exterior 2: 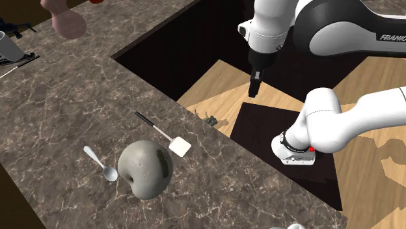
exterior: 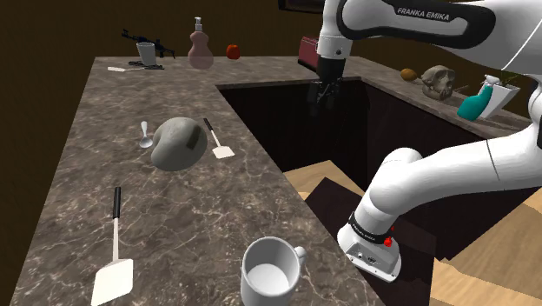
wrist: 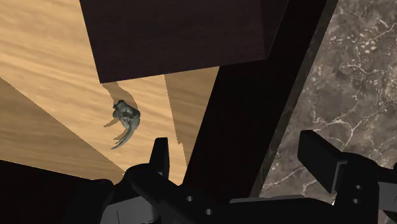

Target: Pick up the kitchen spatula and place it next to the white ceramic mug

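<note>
Three spatulas on that dark marbled stone counter (exterior: 61,200), is that right? (A)

Yes. A long spatula with a white blade and black-tipped handle (exterior: 112,280) lies flat at the shoulder view's lower left. A short spatula with a white blade and dark handle (exterior: 223,152) (exterior 2: 180,147) lies farther up the counter, just beside a grey rounded stone-like lump (exterior: 178,143) (exterior 2: 146,169), and a third at the counter's far end. I cannot tell which one the task means. (B)

And the white mug (exterior: 250,291)? (A)

It stands upright near the counter's front edge, to the shoulder view's right of the long spatula, with bare counter between them. A small silver spoon (exterior: 145,135) (exterior 2: 104,166) lies on the lump's other side. (B)

Where is the all-black two-finger gripper (exterior: 325,94) (exterior 2: 255,84) (wrist: 236,149)? (A)

It hangs off the counter, over the dark recess beside its edge, well apart from the spatulas and the mug. In the wrist view its fingers (wrist: 159,153) stand apart with nothing clasped between them. Below them is wooden floor, with a small grey-green curled object (wrist: 124,121) lying on it. (B)
</note>
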Motion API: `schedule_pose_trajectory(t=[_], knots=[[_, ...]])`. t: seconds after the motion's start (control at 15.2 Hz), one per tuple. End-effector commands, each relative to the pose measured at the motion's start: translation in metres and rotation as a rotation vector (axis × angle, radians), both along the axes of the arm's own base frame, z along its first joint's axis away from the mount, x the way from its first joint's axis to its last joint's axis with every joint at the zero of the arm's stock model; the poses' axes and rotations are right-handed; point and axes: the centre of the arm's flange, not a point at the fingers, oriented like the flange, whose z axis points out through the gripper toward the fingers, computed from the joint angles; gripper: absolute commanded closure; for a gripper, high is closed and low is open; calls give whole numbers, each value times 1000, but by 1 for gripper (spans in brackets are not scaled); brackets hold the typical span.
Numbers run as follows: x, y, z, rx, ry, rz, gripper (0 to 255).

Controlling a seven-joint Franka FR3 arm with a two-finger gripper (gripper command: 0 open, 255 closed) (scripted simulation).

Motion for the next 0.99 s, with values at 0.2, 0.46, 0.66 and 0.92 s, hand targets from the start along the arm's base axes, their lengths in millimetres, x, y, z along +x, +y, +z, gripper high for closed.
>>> schedule_pose_trajectory(t=[0.2,0.46,0.66,0.92], knots=[[27,22,-14,-6,-15,-35,0],[65,51,-33,-13,-36,-81,0],[94,71,-46,-19,-51,-116,0],[135,95,-64,-27,-72,-163,0]])
